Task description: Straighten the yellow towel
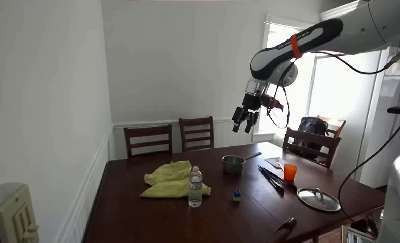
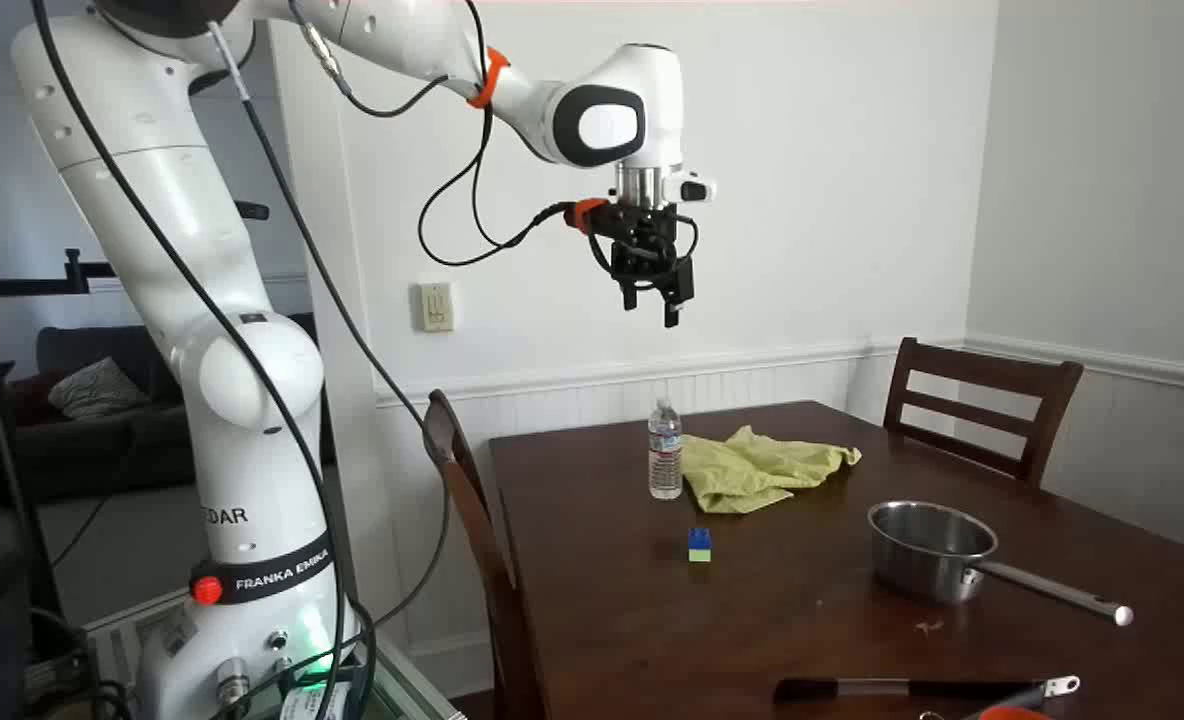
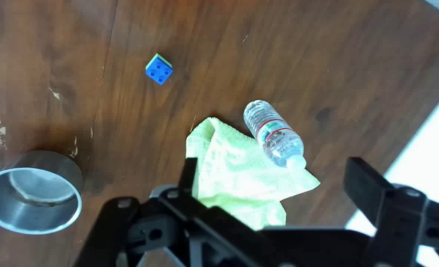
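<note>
The yellow towel lies crumpled and folded over on the dark table, in both exterior views (image 1: 173, 189) (image 2: 752, 468). In the wrist view the towel (image 3: 234, 163) looks pale green, with a folded corner at the top and its lower part hidden by the gripper. My gripper (image 1: 242, 129) is high above the table, also in an exterior view (image 2: 652, 312). In the wrist view the gripper (image 3: 272, 165) has its fingers wide apart with nothing between them. It does not touch the towel.
A water bottle (image 1: 195, 190) stands upright close beside the towel and overlaps it in the wrist view (image 3: 273, 131). A blue-green block (image 2: 699, 545), a steel pot (image 2: 932, 555), tongs (image 1: 271, 179), an orange cup (image 1: 290, 171) and a lid (image 1: 316, 200) are on the table. Chairs stand around it.
</note>
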Motion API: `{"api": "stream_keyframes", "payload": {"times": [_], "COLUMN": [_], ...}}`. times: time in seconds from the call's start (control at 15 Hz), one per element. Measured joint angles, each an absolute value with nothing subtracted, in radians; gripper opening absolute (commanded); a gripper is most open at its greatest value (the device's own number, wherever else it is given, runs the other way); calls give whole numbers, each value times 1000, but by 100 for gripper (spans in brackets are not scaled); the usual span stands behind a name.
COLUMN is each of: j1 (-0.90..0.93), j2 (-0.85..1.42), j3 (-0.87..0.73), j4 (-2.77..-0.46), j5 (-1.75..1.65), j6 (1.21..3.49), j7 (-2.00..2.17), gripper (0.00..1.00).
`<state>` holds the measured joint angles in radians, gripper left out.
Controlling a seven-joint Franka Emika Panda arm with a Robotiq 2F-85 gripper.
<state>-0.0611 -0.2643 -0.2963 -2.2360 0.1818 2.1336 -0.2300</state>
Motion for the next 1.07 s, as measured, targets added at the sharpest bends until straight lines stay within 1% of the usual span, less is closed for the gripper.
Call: {"api": "stream_keyframes", "payload": {"times": [0.33,0.53,0.8,1.07], "j1": [-64,-83,-115,-178], "j2": [-264,-225,-24,219], "j3": [-293,-295,-319,-292], "j4": [-2236,-2231,-2152,-2060], "j5": [182,238,446,614], "j6": [2134,2245,2419,2546], "j7": [-230,-194,-195,-170], "gripper": [100,100,100,100]}}
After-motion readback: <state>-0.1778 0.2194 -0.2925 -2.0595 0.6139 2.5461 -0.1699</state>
